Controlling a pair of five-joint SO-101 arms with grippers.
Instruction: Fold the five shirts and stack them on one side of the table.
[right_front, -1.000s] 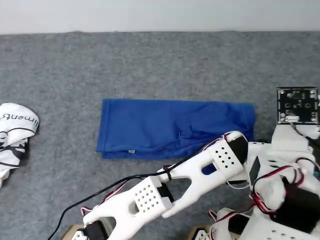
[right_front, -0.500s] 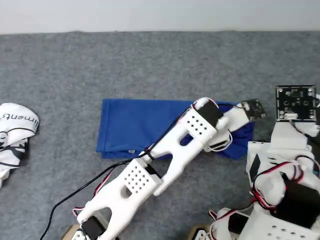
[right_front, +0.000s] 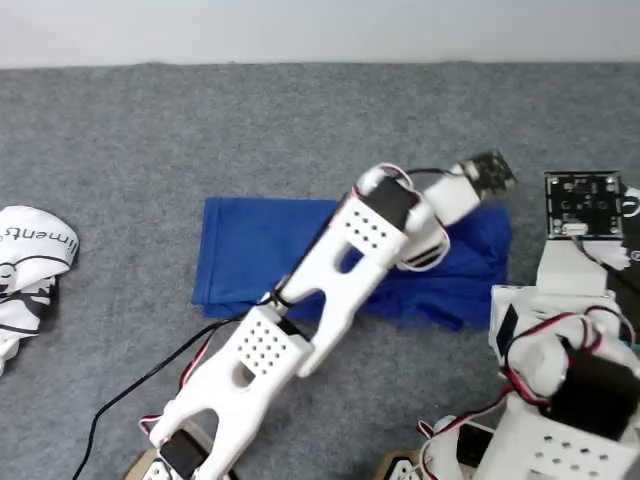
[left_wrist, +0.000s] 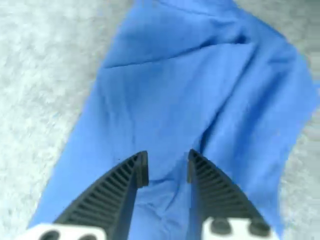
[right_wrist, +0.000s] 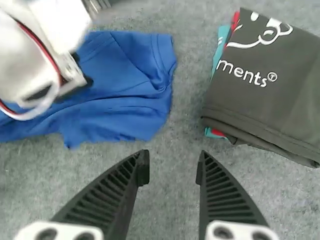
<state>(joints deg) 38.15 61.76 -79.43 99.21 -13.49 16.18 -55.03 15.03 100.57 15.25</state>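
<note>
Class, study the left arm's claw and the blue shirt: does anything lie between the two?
Nothing visible does. The left claw hangs open directly over the blue fabric shirt, and only blue cloth shows through the claw's gap.

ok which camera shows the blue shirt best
The high view: the blue shirt lies there end to end, though the left arm crosses its middle. The left wrist view gives close cloth under the open left gripper, edges cut off. The right wrist view gives one end.
</note>
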